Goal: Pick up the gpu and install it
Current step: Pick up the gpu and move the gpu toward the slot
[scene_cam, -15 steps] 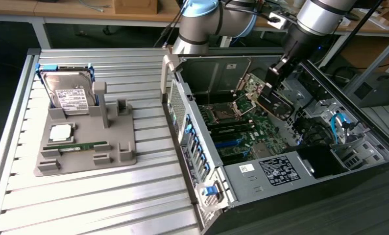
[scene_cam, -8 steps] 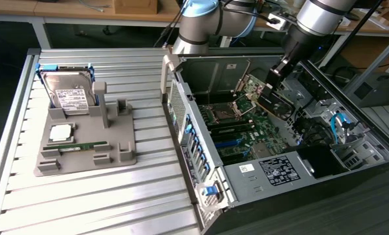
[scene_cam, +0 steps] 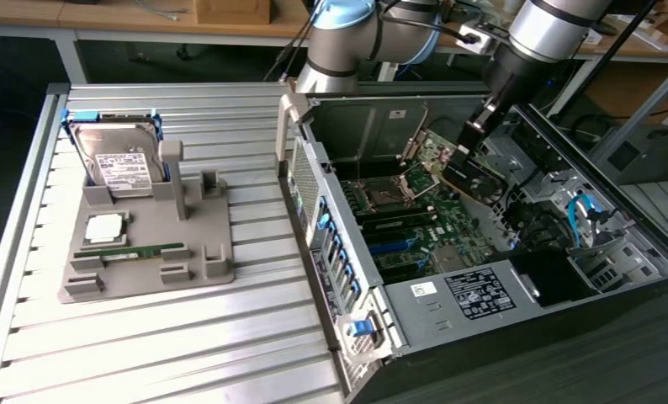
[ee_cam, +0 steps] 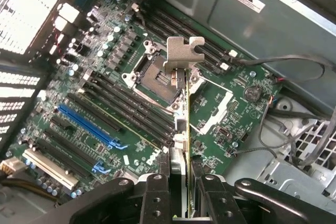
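Note:
My gripper (scene_cam: 470,143) is inside the open computer case (scene_cam: 346,278), shut on the gpu (scene_cam: 455,175). The card hangs above the motherboard (scene_cam: 424,240), apart from it. In the wrist view the gpu (ee_cam: 187,124) is seen edge-on, clamped between my two dark fingers (ee_cam: 157,195), with my gripper (ee_cam: 186,200) closed on both its faces. Its metal end bracket (ee_cam: 181,53) points away from me, over the CPU socket (ee_cam: 157,72). A blue expansion slot (ee_cam: 86,124) lies on the board to one side of the card.
A grey holder tray (scene_cam: 143,244) stands on the slatted table at the exterior view's left. It carries a silver hard drive (scene_cam: 123,164), a processor chip (scene_cam: 105,225) and a green memory stick (scene_cam: 132,251). Loose cables (ee_cam: 294,129) and the case's drive cage (scene_cam: 586,227) flank the motherboard.

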Robot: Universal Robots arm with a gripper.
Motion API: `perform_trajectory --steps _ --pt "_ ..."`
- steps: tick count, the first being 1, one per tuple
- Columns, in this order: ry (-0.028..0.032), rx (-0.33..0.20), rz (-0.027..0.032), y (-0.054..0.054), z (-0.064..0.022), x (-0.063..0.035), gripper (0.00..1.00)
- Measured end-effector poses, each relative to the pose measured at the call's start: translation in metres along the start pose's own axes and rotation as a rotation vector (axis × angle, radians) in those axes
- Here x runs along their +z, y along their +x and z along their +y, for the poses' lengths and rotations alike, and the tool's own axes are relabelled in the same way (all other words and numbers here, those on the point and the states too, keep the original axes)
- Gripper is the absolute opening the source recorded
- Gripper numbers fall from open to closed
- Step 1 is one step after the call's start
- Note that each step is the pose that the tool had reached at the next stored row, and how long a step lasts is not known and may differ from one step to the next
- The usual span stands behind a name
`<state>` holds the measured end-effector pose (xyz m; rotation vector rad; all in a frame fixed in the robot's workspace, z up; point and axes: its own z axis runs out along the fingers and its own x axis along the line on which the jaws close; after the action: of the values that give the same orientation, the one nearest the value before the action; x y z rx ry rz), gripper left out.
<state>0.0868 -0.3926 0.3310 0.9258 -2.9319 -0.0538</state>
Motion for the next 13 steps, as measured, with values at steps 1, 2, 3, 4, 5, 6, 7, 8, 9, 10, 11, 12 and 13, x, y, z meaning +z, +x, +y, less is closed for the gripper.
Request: perform_trajectory --steps 1,2,3,4,5,6,7,8,9,10,11,12,13 --pt "0.0005 -0.009 0.0004 0.0000 0.0000 0.0001 0.27" --pt "0.0009 -0.017 0.0009 0.0000 0.0000 0.0003 0.27" --pt "0.0013 -0.025 0.0013 0.0000 0.0000 0.0004 0.27" --pt "0.0017 -0.034 0.0018 0.0000 0.0000 0.0005 0.27" --pt "0.0022 -0.042 0.0022 0.0000 0.0000 0.0007 0.27" --pt "0.0027 -0.052 0.0028 -0.0001 0.0000 0.0008 0.27" --pt "0.0034 -0.064 0.0034 0.0000 0.0000 0.0010 0.27" --pt "0.0038 -0.072 0.0039 0.0000 0.0000 0.0011 0.27" --pt "0.0045 -0.085 0.0045 -0.0001 -0.0001 0.0013 0.27" --pt "0.0050 -0.095 0.0050 -0.0001 -0.0001 0.0015 0.27" --pt "0.0057 -0.107 0.0058 -0.0001 -0.0001 0.0016 0.27" --pt "0.0060 -0.115 0.0061 -0.0001 -0.0001 0.0018 0.27" --pt "0.0065 -0.124 0.0066 -0.0001 -0.0001 0.0019 0.27"
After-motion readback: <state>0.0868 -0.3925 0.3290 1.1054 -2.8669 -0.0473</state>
